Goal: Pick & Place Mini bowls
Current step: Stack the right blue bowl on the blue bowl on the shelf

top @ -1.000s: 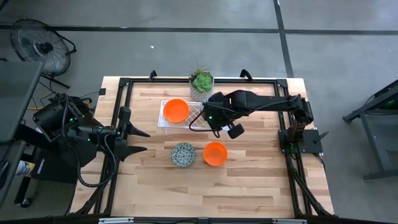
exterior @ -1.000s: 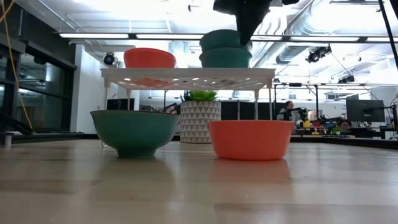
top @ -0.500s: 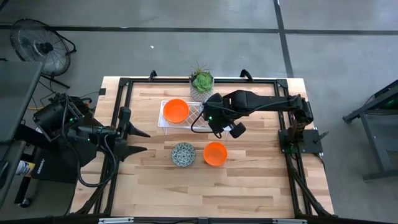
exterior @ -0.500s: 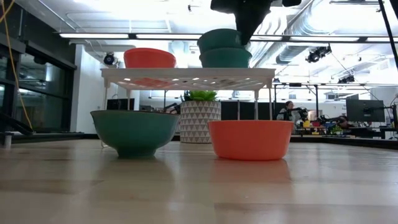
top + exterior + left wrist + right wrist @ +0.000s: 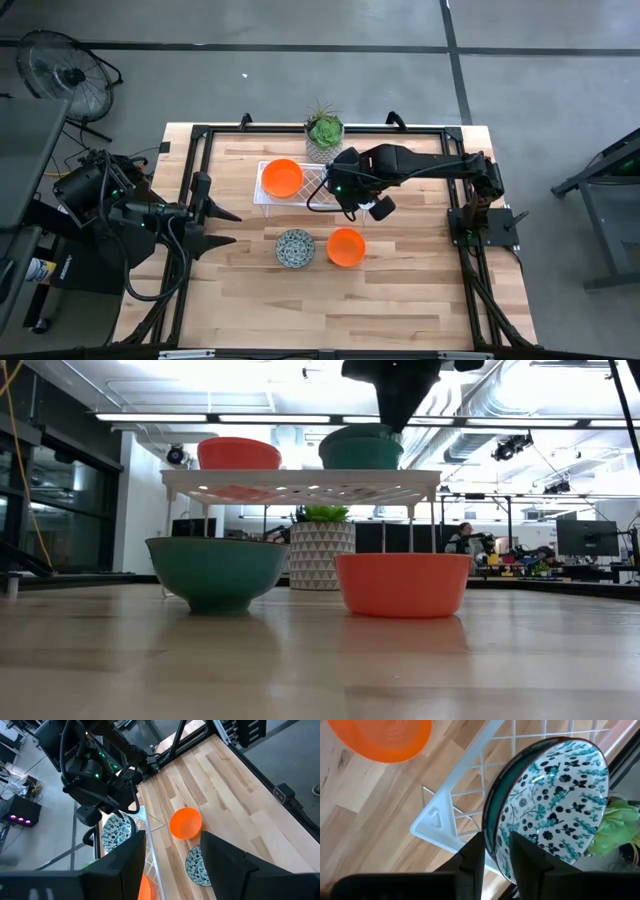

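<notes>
Light wooden bench (image 5: 400, 290); white wire rack (image 5: 262, 195) at frame centre. Right tool (image 5: 496, 851) straddles the speckled teal bowl's (image 5: 555, 795) rim, stacked on the rack, fingers parting. We judge placement finishing; next, lift clear. Left tool (image 5: 172, 852) waits released at left.

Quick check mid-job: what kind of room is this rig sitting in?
Likely an open lab or workshop: bare concrete floor around the wooden table, exposed ducts overhead, desks with monitors behind, and a floor fan.
</notes>
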Available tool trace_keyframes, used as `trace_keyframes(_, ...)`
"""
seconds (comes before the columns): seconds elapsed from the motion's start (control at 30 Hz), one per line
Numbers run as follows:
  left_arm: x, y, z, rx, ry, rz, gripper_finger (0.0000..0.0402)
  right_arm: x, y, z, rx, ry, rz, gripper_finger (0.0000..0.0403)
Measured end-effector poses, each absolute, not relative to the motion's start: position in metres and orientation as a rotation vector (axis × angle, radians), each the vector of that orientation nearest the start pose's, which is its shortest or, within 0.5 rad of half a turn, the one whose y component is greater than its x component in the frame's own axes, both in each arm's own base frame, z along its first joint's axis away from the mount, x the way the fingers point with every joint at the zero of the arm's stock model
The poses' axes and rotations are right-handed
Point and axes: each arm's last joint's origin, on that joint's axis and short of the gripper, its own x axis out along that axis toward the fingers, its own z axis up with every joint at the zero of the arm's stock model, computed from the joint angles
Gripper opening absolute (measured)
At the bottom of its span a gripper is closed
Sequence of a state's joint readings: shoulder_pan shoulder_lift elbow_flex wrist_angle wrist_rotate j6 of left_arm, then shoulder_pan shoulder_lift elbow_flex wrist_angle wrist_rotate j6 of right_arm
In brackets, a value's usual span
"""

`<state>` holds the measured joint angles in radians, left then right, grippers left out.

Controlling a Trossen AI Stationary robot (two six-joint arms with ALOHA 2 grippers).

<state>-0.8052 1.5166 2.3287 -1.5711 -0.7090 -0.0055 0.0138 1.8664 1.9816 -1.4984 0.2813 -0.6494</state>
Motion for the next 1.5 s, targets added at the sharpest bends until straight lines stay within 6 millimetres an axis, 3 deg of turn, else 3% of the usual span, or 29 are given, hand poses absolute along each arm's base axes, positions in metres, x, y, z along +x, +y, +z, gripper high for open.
trace_keyframes(0.53,0.1493,-0.1281,0.5244,0.516,0.552,-0.091,0.0184,0.3526,-0.0033,0.3502,-0.667,1.397,0.155,0.0081)
trace_keyframes(0.83,0.1492,-0.1282,0.5244,0.516,0.553,-0.094,0.0184,0.3532,-0.0027,0.3502,-0.645,1.383,0.184,0.0007)
trace_keyframes(1.5,0.1492,-0.1282,0.5244,0.516,0.553,-0.096,0.0184,0.3566,-0.0085,0.351,-0.568,1.331,0.217,0.0002)
